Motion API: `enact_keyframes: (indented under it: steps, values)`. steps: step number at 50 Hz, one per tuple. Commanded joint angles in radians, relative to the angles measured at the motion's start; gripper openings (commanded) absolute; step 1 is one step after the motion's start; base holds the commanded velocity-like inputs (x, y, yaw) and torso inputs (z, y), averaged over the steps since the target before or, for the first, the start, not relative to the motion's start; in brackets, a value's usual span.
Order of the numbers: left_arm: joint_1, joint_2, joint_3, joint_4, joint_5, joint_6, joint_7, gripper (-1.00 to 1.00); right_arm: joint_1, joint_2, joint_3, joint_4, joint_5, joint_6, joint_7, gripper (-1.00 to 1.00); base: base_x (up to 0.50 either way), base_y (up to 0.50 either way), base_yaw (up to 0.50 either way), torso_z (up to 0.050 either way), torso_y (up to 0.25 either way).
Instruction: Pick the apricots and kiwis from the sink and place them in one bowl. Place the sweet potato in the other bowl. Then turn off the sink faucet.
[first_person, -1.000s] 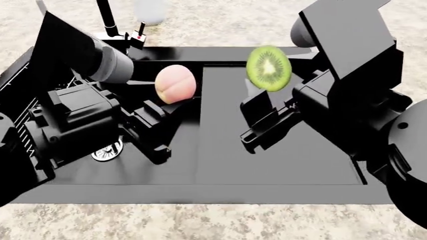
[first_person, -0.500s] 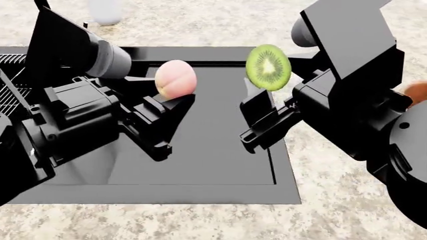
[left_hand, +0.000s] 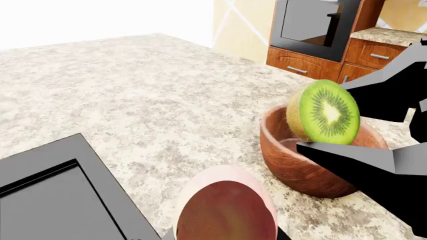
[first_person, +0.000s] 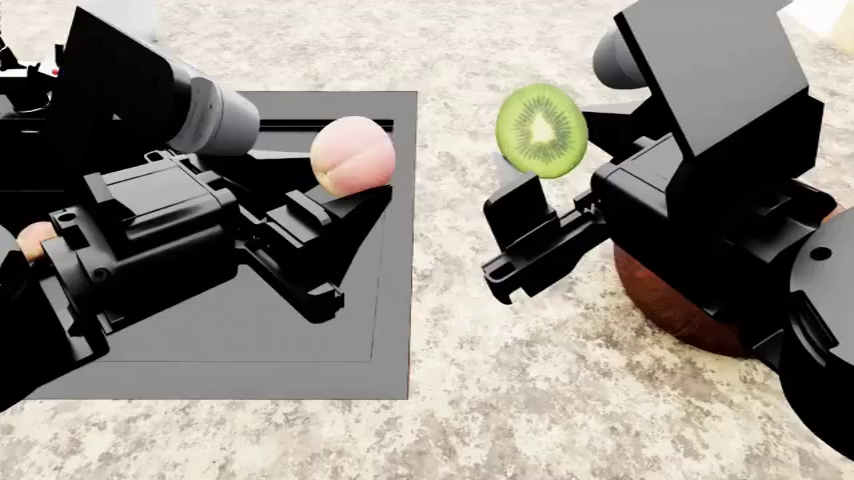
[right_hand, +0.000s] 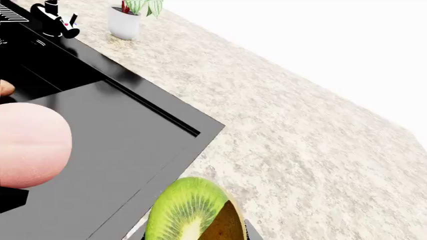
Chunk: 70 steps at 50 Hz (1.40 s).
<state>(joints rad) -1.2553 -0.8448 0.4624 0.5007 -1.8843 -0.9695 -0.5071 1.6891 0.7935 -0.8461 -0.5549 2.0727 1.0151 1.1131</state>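
My left gripper (first_person: 350, 198) is shut on a pinkish peach (first_person: 352, 153), held above the right end of the black sink (first_person: 334, 310). The peach fills the near part of the left wrist view (left_hand: 227, 210). My right gripper (first_person: 523, 188) is shut on a halved kiwi (first_person: 542, 130), held over the counter just left of a reddish-brown wooden bowl (first_person: 667, 305). In the left wrist view the kiwi (left_hand: 325, 112) hangs in front of the bowl's (left_hand: 293, 165) opening. The faucet base (right_hand: 57, 22) with its red mark shows far back. The sweet potato is not clearly in view.
A small orange-pink fruit (first_person: 35, 240) peeks out behind my left arm in the sink. A white plant pot (right_hand: 125, 24) stands by the faucet. Speckled stone counter (first_person: 534, 400) surrounds the sink. Wooden cabinets and an oven (left_hand: 320, 30) stand beyond the counter.
The head view has swung right: the sink slid left, the counter and the wooden bowl came into view. Both grippers still hold their fruit in the same pose.
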Motion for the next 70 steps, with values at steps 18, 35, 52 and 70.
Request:
enact_keyframes:
  steps: [18,35,52,70]
  values:
    - [-0.001,0.006,-0.012,-0.001,-0.011,0.029,0.001,-1.0,0.047,0.02,-0.013,-0.021,0.079,-0.014,0.066,-1.0,-0.04,-0.5,0.0,0.0,0.0]
    - [0.001,0.013,-0.008,-0.009,-0.003,0.035,0.006,-1.0,0.019,0.022,-0.008,-0.019,0.067,-0.029,0.03,-1.0,-0.03,-0.47,0.0,0.0,0.0]
    - [0.009,0.017,0.001,-0.02,0.014,0.035,0.018,-1.0,-0.124,0.01,0.044,0.101,-0.12,-0.063,-0.238,-1.0,0.0,0.0,0.0,0.0,0.0]
    - [0.015,0.016,0.005,-0.016,0.02,0.037,0.023,-1.0,-0.201,-0.011,0.029,0.183,-0.141,-0.086,-0.335,-1.0,0.0,0.0,0.0,0.0,0.0]
